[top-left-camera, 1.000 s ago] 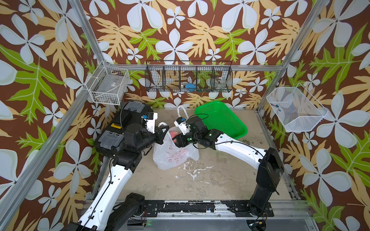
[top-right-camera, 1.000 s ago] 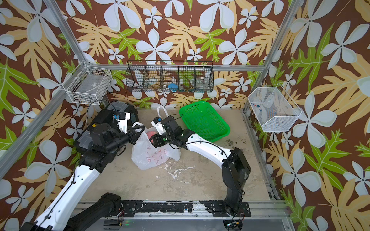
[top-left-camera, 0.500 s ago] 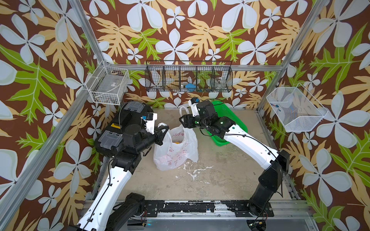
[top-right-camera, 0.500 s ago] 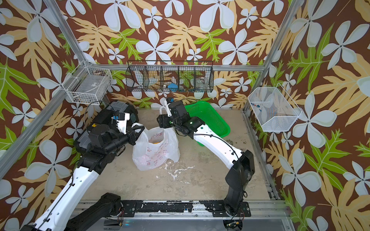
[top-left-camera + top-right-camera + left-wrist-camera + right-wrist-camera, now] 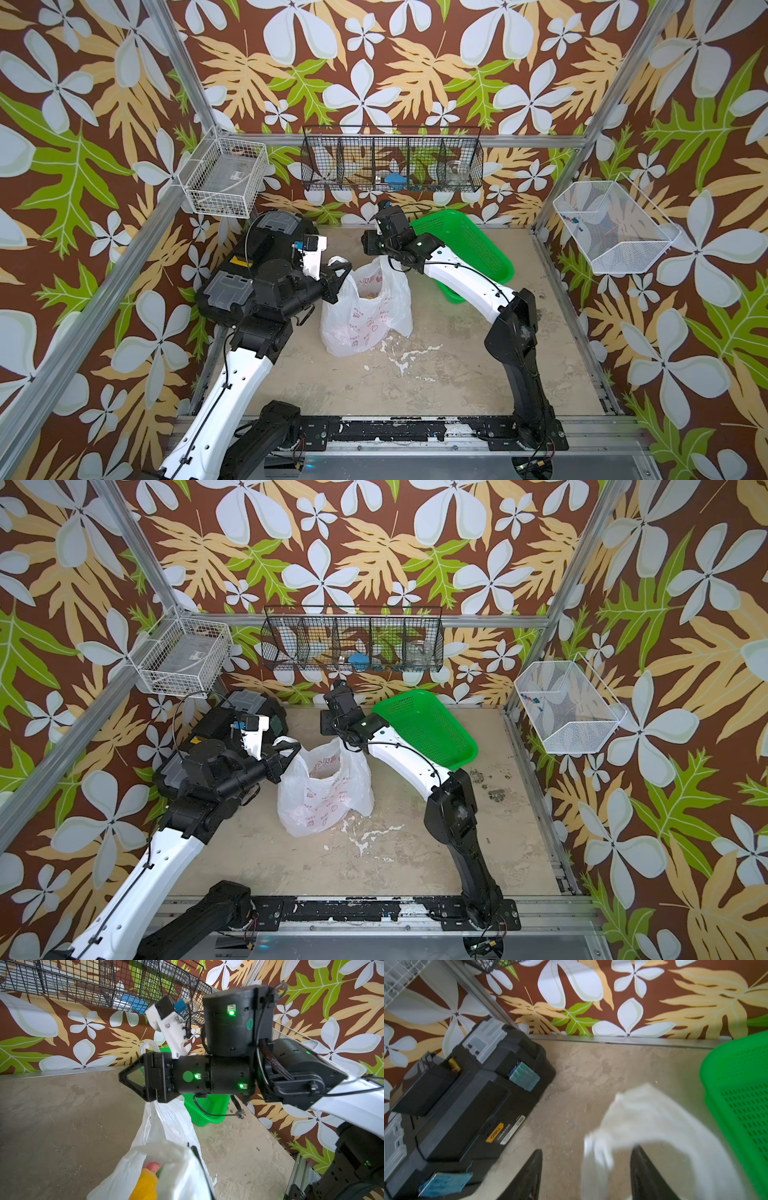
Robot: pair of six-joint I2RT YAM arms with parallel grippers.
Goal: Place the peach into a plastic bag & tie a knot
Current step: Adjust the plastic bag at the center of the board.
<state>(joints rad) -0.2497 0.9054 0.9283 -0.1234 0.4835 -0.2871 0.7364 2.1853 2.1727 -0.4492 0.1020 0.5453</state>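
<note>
The white plastic bag (image 5: 365,320) (image 5: 324,800) stands on the floor between my arms, its mouth open upward. Inside it the peach (image 5: 148,1179) shows pink behind a separate yellow-orange fruit. My left gripper (image 5: 338,275) (image 5: 291,751) is shut on the bag's near handle, and plastic hides its jaws in the left wrist view. My right gripper (image 5: 368,246) (image 5: 586,1174) hovers over the bag's far edge, open. The blurred far handle (image 5: 599,1155) hangs between its fingers (image 5: 532,1169) without being pinched. No knot is in view.
A green basket (image 5: 465,249) leans behind the right arm. A black toolbox (image 5: 467,1105) sits in the back left corner, beneath my left arm. Wire baskets (image 5: 390,166) (image 5: 224,178) (image 5: 611,228) hang on the walls. White flecks (image 5: 409,357) mark the floor in front of the bag.
My right gripper has come up out of the bag's mouth and moved back to the far handle, its jaws narrowing. The left gripper has kept its hold.
</note>
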